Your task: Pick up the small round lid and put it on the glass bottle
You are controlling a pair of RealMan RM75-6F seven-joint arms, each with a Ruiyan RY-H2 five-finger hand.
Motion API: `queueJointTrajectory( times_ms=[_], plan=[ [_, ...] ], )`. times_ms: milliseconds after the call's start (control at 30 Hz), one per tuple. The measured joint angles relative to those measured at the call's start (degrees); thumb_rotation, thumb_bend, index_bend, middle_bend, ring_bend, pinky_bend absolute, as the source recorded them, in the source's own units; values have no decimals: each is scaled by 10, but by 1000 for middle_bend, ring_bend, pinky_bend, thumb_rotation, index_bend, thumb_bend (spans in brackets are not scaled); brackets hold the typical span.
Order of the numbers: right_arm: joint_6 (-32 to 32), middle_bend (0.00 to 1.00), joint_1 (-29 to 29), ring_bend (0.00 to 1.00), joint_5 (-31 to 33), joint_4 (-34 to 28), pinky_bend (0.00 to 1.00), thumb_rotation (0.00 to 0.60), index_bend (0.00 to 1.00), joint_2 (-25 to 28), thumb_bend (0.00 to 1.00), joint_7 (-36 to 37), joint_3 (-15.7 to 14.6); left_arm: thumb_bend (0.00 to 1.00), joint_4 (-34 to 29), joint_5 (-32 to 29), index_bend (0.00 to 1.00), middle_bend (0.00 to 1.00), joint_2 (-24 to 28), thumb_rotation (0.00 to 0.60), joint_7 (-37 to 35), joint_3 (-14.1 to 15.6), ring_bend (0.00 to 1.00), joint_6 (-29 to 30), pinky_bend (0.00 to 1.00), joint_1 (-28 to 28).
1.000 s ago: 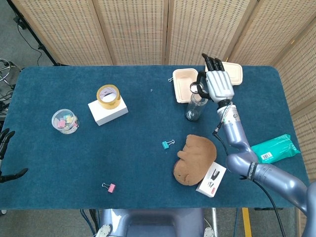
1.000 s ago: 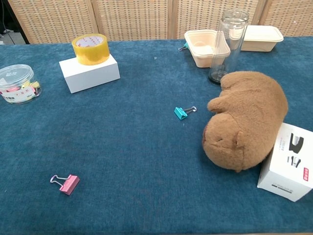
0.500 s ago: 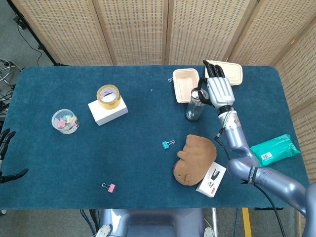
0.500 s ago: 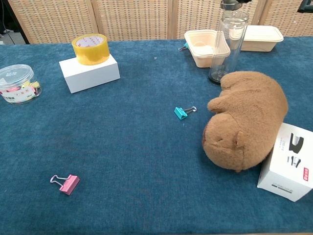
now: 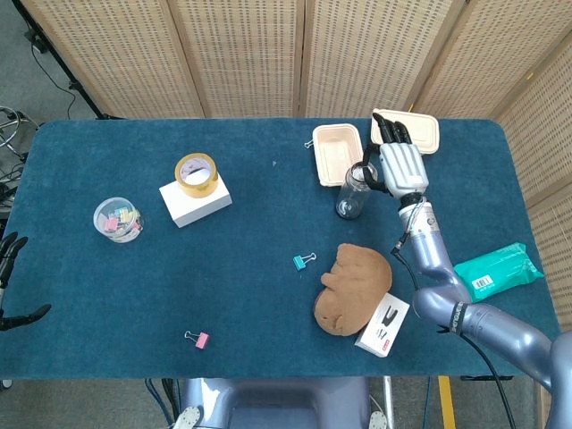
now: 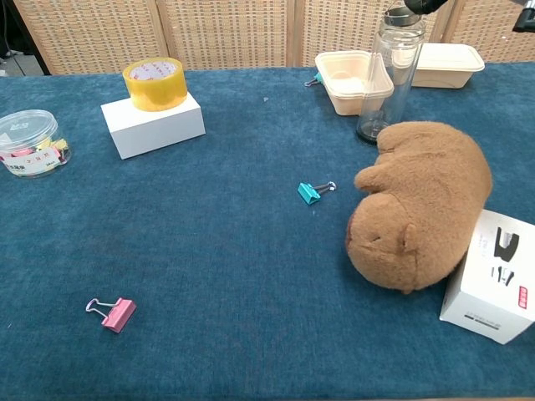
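The clear glass bottle (image 5: 352, 193) (image 6: 390, 79) stands upright in front of the beige food boxes. A small dark round lid (image 5: 359, 172) (image 6: 402, 15) sits at the bottle's mouth, pinched by my right hand (image 5: 399, 163). In the chest view only dark fingertips (image 6: 425, 5) of that hand show at the top edge, beside the lid. My left hand (image 5: 11, 279) hangs off the table's left edge, its fingers apart and holding nothing.
A brown plush toy (image 6: 422, 203) and a white stapler box (image 6: 496, 276) lie just in front of the bottle. Two beige containers (image 5: 336, 152) (image 5: 418, 131) stand behind it. Elsewhere: a teal clip (image 6: 310, 192), a pink clip (image 6: 113, 312), a tape roll (image 6: 155, 83) on a white box, a clip jar (image 6: 28, 142) and green wipes (image 5: 497, 266).
My right hand has come down and nearer with the lid. The lid, absent from the chest view at first, now sits at the bottle's mouth.
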Motion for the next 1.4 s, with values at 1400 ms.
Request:
queueJointTrajectory(
  times_ms=[1400],
  plan=[
    [-12,0,-7,0,15,-12,0,600,533,-6,578,27,10,0,-3,3,0,0,4,600,-4,1,0,0,0,0]
  ],
)
